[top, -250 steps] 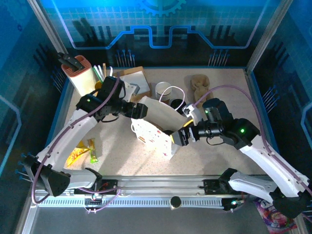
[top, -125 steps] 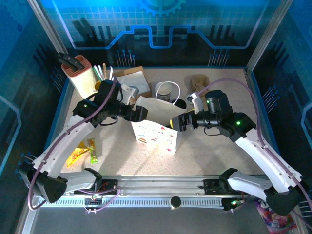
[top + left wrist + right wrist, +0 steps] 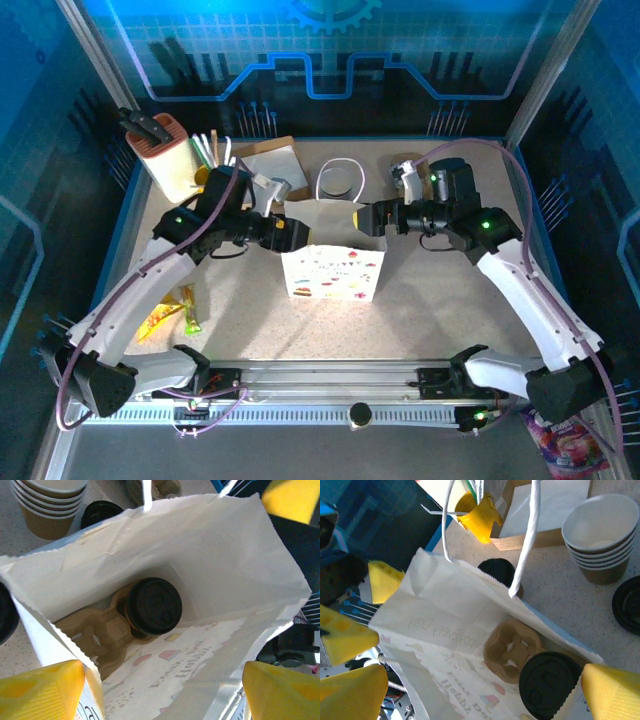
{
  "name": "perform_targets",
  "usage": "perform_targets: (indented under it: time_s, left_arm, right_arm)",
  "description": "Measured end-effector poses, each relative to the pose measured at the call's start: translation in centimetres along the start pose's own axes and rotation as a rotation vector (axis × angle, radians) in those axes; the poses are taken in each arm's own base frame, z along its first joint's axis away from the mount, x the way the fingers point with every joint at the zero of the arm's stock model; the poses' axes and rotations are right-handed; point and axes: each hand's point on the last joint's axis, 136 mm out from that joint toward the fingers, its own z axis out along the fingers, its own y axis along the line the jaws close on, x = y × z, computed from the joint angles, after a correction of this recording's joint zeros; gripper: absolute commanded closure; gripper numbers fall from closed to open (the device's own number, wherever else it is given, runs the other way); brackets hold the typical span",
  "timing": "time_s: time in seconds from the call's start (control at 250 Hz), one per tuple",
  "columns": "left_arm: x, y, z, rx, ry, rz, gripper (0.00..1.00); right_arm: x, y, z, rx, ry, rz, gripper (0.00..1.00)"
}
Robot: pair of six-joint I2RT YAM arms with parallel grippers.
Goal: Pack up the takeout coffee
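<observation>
A white printed paper bag (image 3: 333,270) stands upright mid-table with its mouth open. Inside, one takeout coffee with a black lid (image 3: 152,605) (image 3: 547,685) sits in a beige pulp carrier (image 3: 97,632) (image 3: 512,650), whose other socket is bare. My left gripper (image 3: 297,232) (image 3: 160,690) is open at the bag's left end, its yellow fingers straddling the mouth. At the right end my right gripper (image 3: 362,218) (image 3: 480,690) is open wide over the mouth as well. Another black-lidded cup (image 3: 497,570) stands just behind the bag.
A stack of lidless paper cups (image 3: 602,535) (image 3: 47,505) and loose black lids (image 3: 627,602) (image 3: 100,512) lie behind the bag. A brown box with napkins (image 3: 270,165) and a knife block (image 3: 165,150) stand far left. Snack packets (image 3: 165,315) lie near left.
The bag has gone from tilted and slumped to upright, with its printed face toward the front. My right gripper has moved away from me with it, and the right arm has swung back.
</observation>
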Motion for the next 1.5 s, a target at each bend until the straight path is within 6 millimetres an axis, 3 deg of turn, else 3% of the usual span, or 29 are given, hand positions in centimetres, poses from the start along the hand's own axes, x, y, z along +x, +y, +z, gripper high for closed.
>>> perform_targets:
  time_s: [0.244, 0.448, 0.655, 0.859, 1.283, 1.502]
  left_arm:
    - [0.6, -1.2, 0.5, 0.037, 0.019, 0.024, 0.17]
    - [0.7, -2.1, 0.4, 0.067, 0.014, 0.042, 0.16]
    - [0.1, -2.0, -0.9, 0.028, -0.046, 0.068, 0.14]
    - [-0.9, -0.6, -1.8, -0.076, -0.111, 0.082, 0.12]
    - [-1.3, 1.4, -2.0, -0.188, -0.142, 0.085, 0.11]
    - [-1.1, 2.2, -2.0, -0.221, -0.141, 0.09, 0.11]
  right_arm:
    - [-1.7, -0.4, 0.6, 0.011, -0.001, -0.037, 0.01]
    - [-2.8, -1.4, -0.2, 0.11, -0.007, -0.093, 0.02]
    - [-1.7, -4.4, -2.1, 0.332, 0.02, -0.144, 0.02]
    - [-0.2, -5.8, -3.2, 0.48, 0.066, -0.191, 0.04]
    - [1.4, -9.3, 0.2, 0.603, 0.198, -0.212, 0.06]
    - [0.8, -10.2, 0.6, 0.654, 0.199, -0.243, 0.06]
